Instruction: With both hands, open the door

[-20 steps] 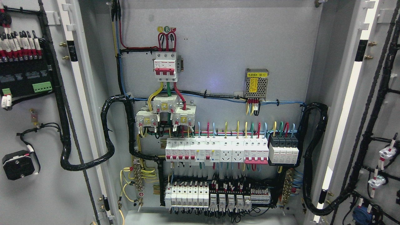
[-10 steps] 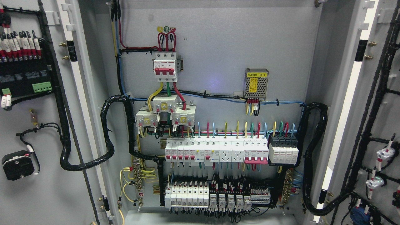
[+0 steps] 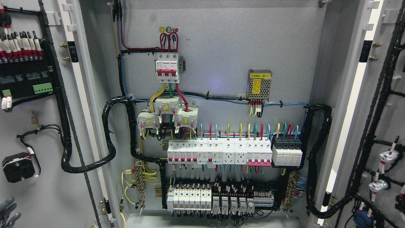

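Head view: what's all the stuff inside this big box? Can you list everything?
cabinet: 1, grey, centre, open
left door: 1, grey, far left, swung open
right door: 1, grey, far right, swung open
main breaker: 1, white with red levers, upper middle
power supply: 1, silver mesh with yellow label, right of the main breaker
breaker row: 1, white with red tabs, middle
black modules: 1 block, black over white, right end of the breaker row
bottom row: 1, white breakers and terminals, cabinet bottom
cable looms: 2, black, left and right sides of the cabinet
green plug: 1, green, on the left door
left hand: 1, grey fingers, bottom left corner
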Robot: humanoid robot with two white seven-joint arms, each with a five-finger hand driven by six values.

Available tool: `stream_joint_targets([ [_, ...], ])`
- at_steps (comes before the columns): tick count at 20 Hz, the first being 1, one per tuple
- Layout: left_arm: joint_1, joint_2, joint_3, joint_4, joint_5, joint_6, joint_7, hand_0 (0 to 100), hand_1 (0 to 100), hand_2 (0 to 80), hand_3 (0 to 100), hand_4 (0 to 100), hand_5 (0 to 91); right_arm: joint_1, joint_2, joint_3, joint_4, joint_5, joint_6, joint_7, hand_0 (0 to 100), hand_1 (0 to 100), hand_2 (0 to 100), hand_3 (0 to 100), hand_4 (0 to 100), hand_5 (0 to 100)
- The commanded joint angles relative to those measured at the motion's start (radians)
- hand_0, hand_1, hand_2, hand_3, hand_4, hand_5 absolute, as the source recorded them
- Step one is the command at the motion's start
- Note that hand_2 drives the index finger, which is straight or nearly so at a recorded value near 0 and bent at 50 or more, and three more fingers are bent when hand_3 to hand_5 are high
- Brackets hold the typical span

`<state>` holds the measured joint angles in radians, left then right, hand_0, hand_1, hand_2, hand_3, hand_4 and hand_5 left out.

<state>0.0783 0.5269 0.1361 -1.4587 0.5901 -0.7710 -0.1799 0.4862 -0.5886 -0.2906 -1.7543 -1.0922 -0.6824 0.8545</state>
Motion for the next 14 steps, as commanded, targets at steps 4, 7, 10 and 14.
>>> stream_joint_targets([
  [4, 0.115, -0.001, -0.167, -0.069, -0.055, -0.001, 0.0, 12, 39, 0.0, 0, 0, 0.0, 0.071, 0.009, 0.275, 0.016, 0.129, 0.001, -0.011, 5, 0, 0, 0, 0, 0],
  [7, 0.146, -0.004, -0.222, -0.072, -0.055, 0.028, 0.002, 12, 39, 0.0, 0, 0, 0.0, 0.089, 0.019, 0.295, 0.041, 0.138, 0.0, -0.011, 5, 0, 0, 0, 0, 0],
  [10, 0.179, -0.007, -0.245, -0.071, -0.053, 0.068, 0.0, 12, 39, 0.0, 0, 0, 0.0, 0.107, 0.036, 0.314, 0.049, 0.162, 0.003, -0.014, 5, 0, 0, 0, 0, 0],
  [14, 0.241, -0.007, -0.297, -0.069, -0.055, 0.07, 0.005, 12, 39, 0.0, 0, 0, 0.0, 0.159, 0.062, 0.338, 0.087, 0.21, 0.001, -0.018, 5, 0, 0, 0, 0, 0],
])
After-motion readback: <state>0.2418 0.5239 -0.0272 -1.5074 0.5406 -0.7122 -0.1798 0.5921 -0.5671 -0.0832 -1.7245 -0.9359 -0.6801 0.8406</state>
